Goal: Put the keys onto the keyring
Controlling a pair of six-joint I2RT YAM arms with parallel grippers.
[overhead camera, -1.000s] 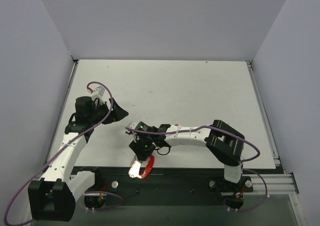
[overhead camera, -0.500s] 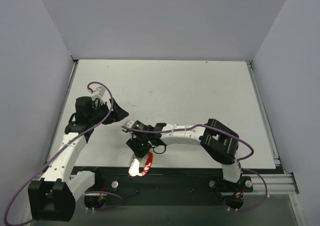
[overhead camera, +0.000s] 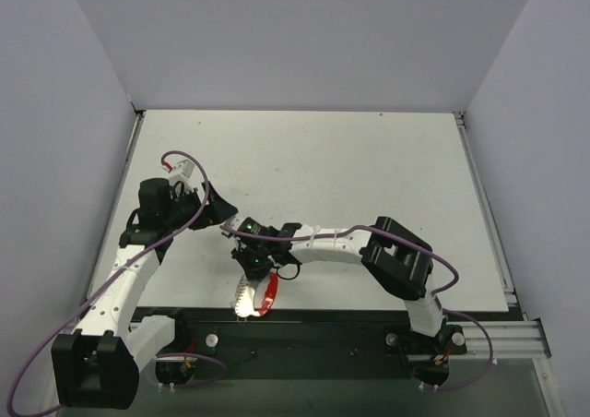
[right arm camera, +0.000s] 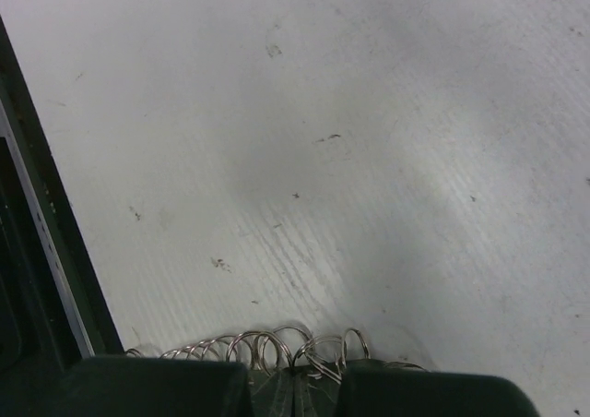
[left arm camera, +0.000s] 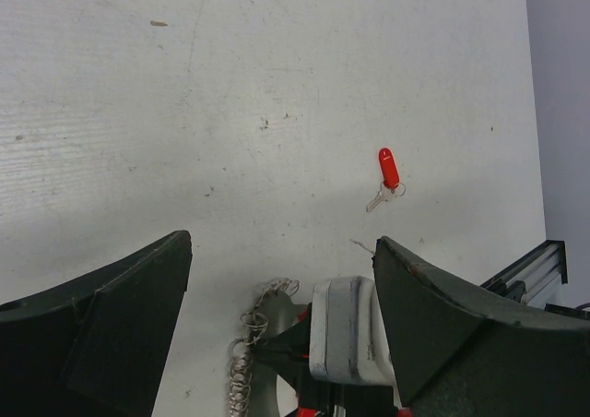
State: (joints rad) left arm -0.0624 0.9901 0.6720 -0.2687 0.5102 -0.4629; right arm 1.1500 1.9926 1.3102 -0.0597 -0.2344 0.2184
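The key (left arm camera: 388,170), tiny with a red head and silver blade, lies flat on the white table in the left wrist view; I cannot make it out in the top view. The keyring lies near the table's front edge, a silvery chain (overhead camera: 244,301) joined to a curved red band (overhead camera: 270,291). My right gripper (overhead camera: 251,271) points down at it, and in its wrist view the right gripper (right arm camera: 293,382) is shut on the chain's small rings (right arm camera: 267,348). My left gripper (overhead camera: 219,216) hovers just left of it, open and empty (left arm camera: 281,242), looking down on the chain (left arm camera: 243,366).
The black front rail (overhead camera: 313,329) runs right in front of the keyring, and its dark edge (right arm camera: 37,251) shows in the right wrist view. The right arm's forearm (overhead camera: 323,244) stretches across the table's front middle. Grey walls enclose the table (overhead camera: 304,159).
My right gripper has slid left toward the left gripper and closed on the chain. The keyring has shifted a little left with it. The left arm has stayed put.
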